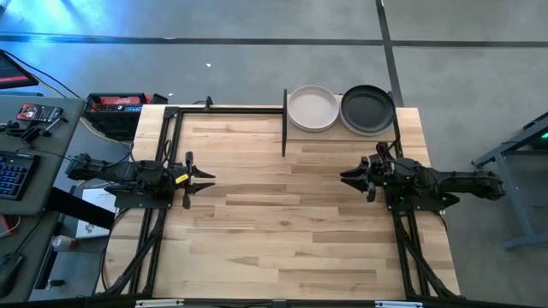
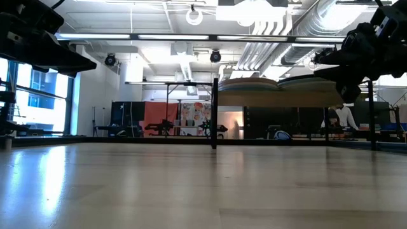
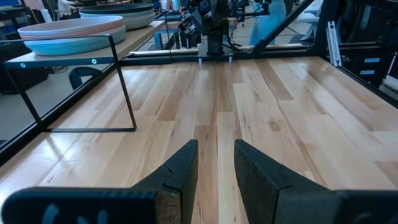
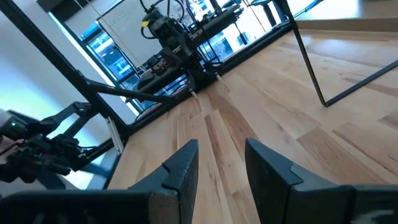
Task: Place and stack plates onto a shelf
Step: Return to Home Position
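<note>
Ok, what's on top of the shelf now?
Two stacks sit on the shelf: one topped by a pale plate, one by a dark plate. From above the lower plates are covered; the left wrist view shows a teal plate under the pale stack.

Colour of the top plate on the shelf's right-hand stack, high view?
Black or very dark grey. The top plate shows best in the high view.
</note>
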